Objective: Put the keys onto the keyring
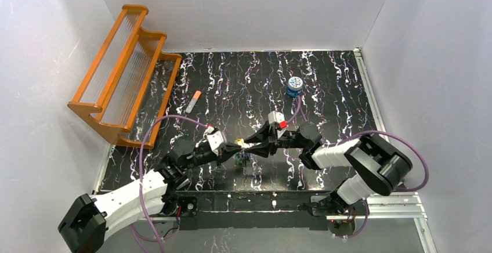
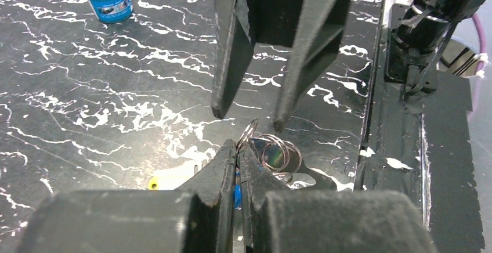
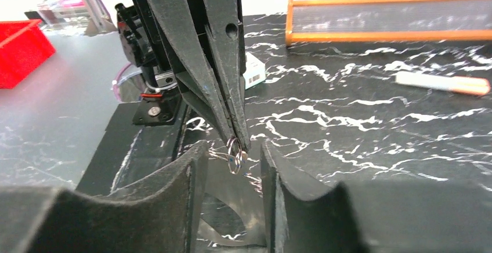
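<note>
Rings [image 2: 272,153] (maybe three) in left tool [image 2: 238,148].

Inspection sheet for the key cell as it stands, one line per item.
surface: black white-veined tabletop, nothing spilled seen.
job's things: thin metal rings pinched in the left gripper; coloured keys just below, hanging or lying unclear.
clutter: blue tin, orange-tipped tube, orange rack, all apart from the grippers.
grippers: left gripper shut on the rings; right gripper open, tips straddling them.
cables: purple cables loop off both arms, clear of the rings.
surroundings: white walls; red crate beyond the table.
</note>
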